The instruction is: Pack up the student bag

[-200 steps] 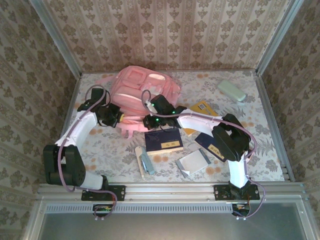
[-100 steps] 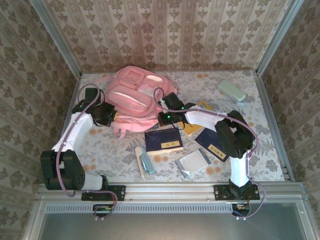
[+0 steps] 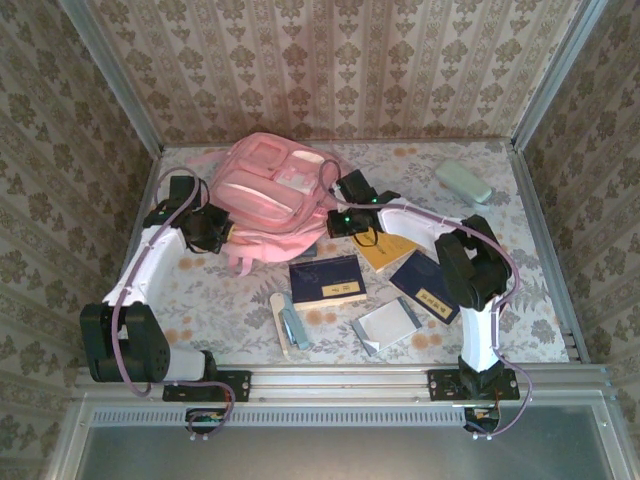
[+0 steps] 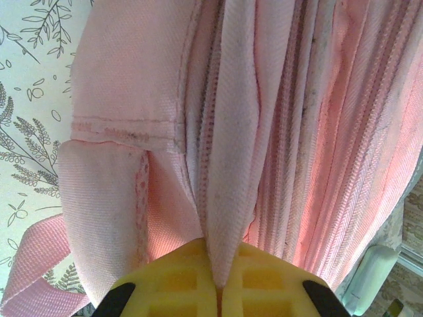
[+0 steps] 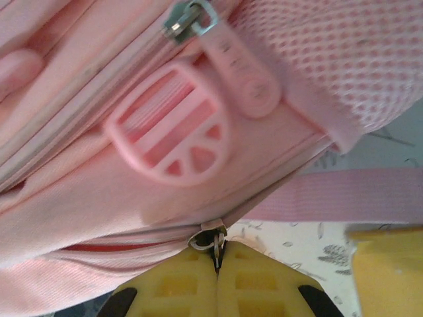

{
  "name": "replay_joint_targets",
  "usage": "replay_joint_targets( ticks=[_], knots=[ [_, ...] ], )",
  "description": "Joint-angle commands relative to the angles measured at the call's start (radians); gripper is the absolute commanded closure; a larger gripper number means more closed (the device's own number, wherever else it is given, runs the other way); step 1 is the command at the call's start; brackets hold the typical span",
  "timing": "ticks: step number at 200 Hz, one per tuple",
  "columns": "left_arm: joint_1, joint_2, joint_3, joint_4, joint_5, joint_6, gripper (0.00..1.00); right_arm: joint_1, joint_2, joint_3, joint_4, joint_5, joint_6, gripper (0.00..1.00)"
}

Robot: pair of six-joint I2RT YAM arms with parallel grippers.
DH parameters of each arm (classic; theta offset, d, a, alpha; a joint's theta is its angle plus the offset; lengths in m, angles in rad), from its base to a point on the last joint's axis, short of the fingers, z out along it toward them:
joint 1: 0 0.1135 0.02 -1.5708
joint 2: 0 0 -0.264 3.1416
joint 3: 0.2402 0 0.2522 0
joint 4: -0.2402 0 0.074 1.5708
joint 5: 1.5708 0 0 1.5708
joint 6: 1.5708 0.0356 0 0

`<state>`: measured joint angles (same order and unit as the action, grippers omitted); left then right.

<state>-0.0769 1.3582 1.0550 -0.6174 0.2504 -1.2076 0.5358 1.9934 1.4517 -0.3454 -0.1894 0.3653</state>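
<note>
The right gripper [image 5: 217, 267], pinching the zip [image 5: 213, 239], has slid along the bag [image 3: 262, 195]. The left gripper [image 4: 218, 281] pinches its cloth. I think it is opening.

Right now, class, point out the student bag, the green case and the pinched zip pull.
student bag [image 3: 262, 193], top external view, front pocket.
green case [image 3: 463, 181], top external view, its middle.
pinched zip pull [image 5: 211, 239], right wrist view, metal ring.

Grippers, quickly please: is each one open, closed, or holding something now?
Left gripper: closed, pinching a fold of the backpack.
Right gripper: closed on the backpack's zipper pull.
</note>
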Motion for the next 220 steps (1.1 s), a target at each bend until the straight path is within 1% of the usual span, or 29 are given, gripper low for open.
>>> replay_joint_targets(
  ticks=[1, 45, 61, 74, 85, 95, 117, 136, 161, 189, 191, 194, 197, 205, 208, 214, 220],
  knots=[
    [0.020, -0.045, 0.034, 0.013, -0.039, 0.016, 1.00, -0.038, 0.050, 0.056, -0.082, 0.068, -0.002, 0.96],
    [0.013, -0.044, 0.014, 0.037, -0.029, 0.014, 1.00, -0.070, 0.127, 0.182, -0.167, 0.101, 0.017, 0.97],
    [-0.003, -0.038, 0.010, 0.054, -0.025, 0.014, 1.00, -0.083, 0.165, 0.254, -0.187, 0.108, 0.023, 0.94],
    [-0.023, -0.026, 0.014, 0.064, -0.025, 0.016, 1.00, -0.094, 0.206, 0.327, -0.242, 0.106, 0.033, 0.92],
    [-0.040, -0.017, 0.015, 0.079, -0.021, 0.017, 1.00, -0.100, 0.240, 0.383, -0.257, 0.095, 0.045, 0.88],
    [-0.057, -0.006, 0.018, 0.094, -0.016, 0.014, 1.00, -0.105, 0.270, 0.435, -0.266, 0.092, 0.055, 0.80],
    [-0.093, 0.025, 0.031, 0.121, -0.028, 0.001, 1.00, -0.113, 0.318, 0.530, -0.260, 0.062, 0.070, 0.67],
    [-0.110, 0.062, 0.055, 0.153, -0.048, -0.019, 1.00, -0.114, 0.323, 0.578, -0.262, 0.042, 0.066, 0.61],
    [-0.123, 0.141, 0.131, 0.205, -0.064, -0.039, 1.00, -0.114, 0.258, 0.530, -0.244, 0.067, 0.049, 0.56],
    [-0.129, 0.247, 0.242, 0.237, -0.071, -0.035, 1.00, -0.110, 0.142, 0.388, -0.198, 0.098, 0.014, 0.53],
    [-0.129, 0.255, 0.249, 0.241, -0.070, -0.033, 1.00, -0.109, 0.138, 0.377, -0.174, 0.101, 0.007, 0.53],
    [-0.130, 0.268, 0.260, 0.249, -0.069, -0.030, 0.99, -0.107, 0.123, 0.361, -0.164, 0.102, 0.006, 0.53],
    [-0.129, 0.278, 0.269, 0.253, -0.069, -0.025, 0.99, -0.106, 0.114, 0.343, -0.153, 0.103, 0.002, 0.51],
    [-0.133, 0.305, 0.301, 0.252, -0.076, -0.008, 0.97, -0.102, 0.073, 0.286, -0.125, 0.103, -0.010, 0.50],
    [-0.133, 0.318, 0.311, 0.249, -0.079, -0.002, 0.97, -0.101, 0.062, 0.267, -0.118, 0.102, -0.012, 0.48],
    [-0.134, 0.343, 0.336, 0.246, -0.082, 0.017, 0.95, -0.099, 0.039, 0.236, -0.105, 0.098, -0.014, 0.47],
    [-0.135, 0.371, 0.361, 0.240, -0.076, 0.042, 0.91, -0.097, 0.023, 0.208, -0.094, 0.087, -0.015, 0.47]
  ],
)
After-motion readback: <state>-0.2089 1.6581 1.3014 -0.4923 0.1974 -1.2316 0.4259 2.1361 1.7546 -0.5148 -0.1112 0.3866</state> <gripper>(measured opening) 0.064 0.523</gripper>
